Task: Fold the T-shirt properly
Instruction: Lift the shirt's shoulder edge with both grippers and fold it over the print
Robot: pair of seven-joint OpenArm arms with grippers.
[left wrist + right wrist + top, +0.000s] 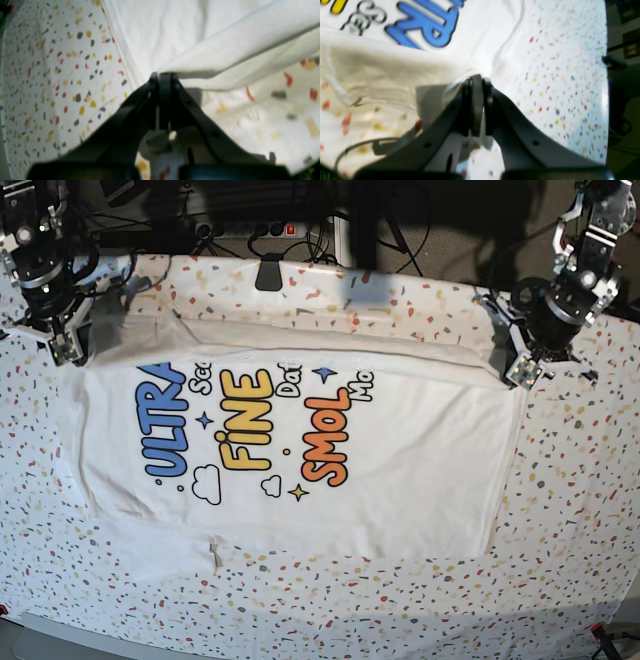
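The white T-shirt (300,480) lies spread on the table, print side up, with the blue, yellow and orange lettering (250,420) showing. Its far edge is raised between the two grippers. My left gripper (520,372) is shut on the shirt's far right corner; in the left wrist view its tips (163,76) pinch a fold of plain white cloth (225,37). My right gripper (68,352) is shut on the shirt's far left corner; in the right wrist view its tips (476,78) pinch the cloth just below the blue letters (427,22).
A white cloth speckled with red, yellow and grey flecks (570,530) covers the table under the shirt, also in both wrist views (57,75) (565,87). A black clip (268,275) sits at the far edge. Cables and a power strip (250,227) lie behind the table.
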